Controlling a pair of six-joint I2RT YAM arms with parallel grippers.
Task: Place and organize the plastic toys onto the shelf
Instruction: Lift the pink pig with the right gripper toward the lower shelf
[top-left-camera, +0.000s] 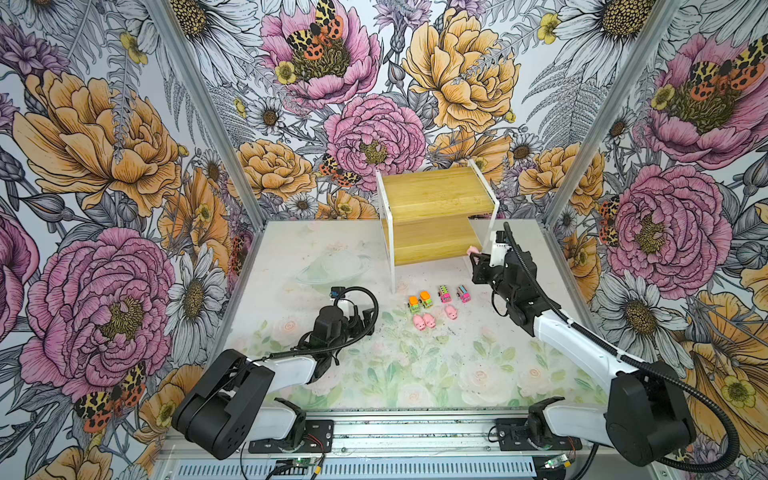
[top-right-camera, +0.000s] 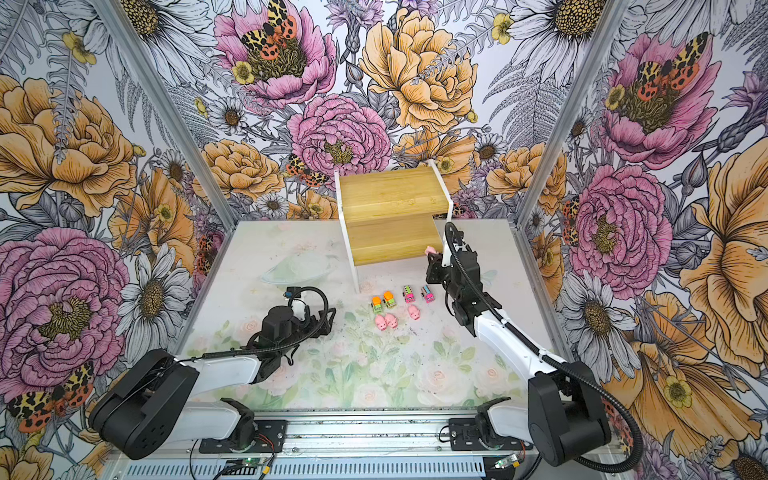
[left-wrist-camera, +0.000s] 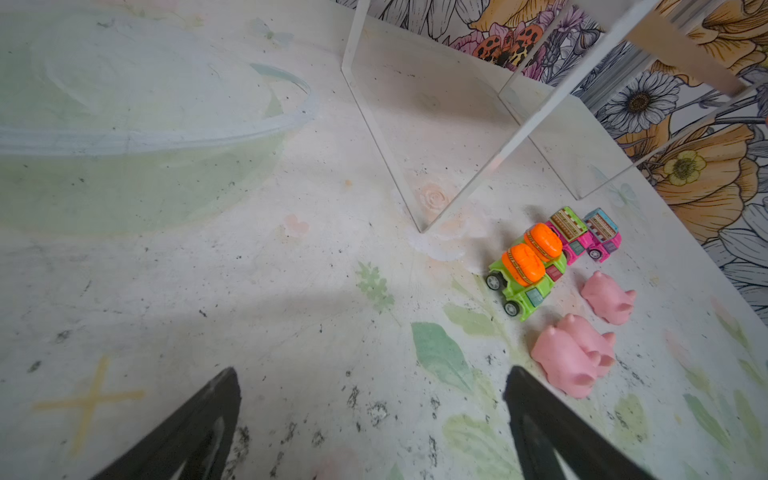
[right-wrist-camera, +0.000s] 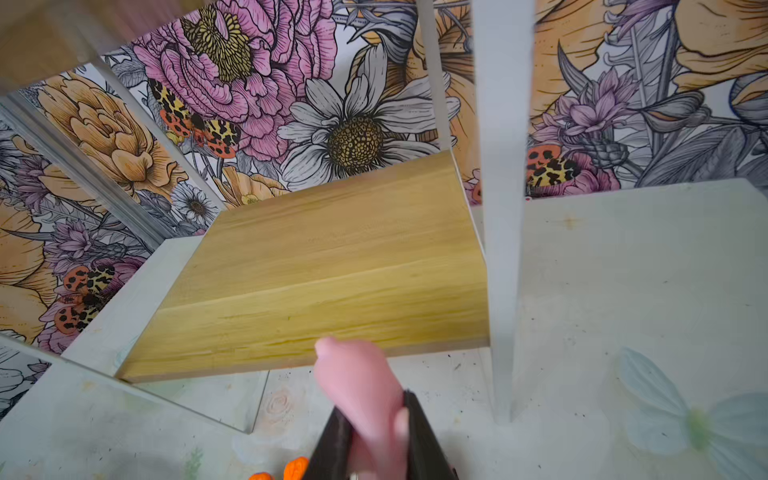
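counter: pale floral surface speckled with dark marks; it carries everything listed below.
left tool: near side, left of the toys; its fingers stand wide apart with nothing between them, low over the counter.
pigs: three pink ones lie on the counter, right of the left tool; two touch side by side, and the third pig lies just to their right, apart.
green trucks: two with orange tops, side by side and touching, just behind the paired pigs.
pink trucks: two with striped tops, right of the green trucks, a small gap between them.
right tool: extended from the right, beyond the trucks; clamped on a fourth pig.
held pig: sticks out past the fingertips, raised off the counter at the front right corner of the lower board; whether it touches the board cannot be told.
shelf: stands at the back of the counter, right of middle; two wooden boards between white side frames, one above the other.
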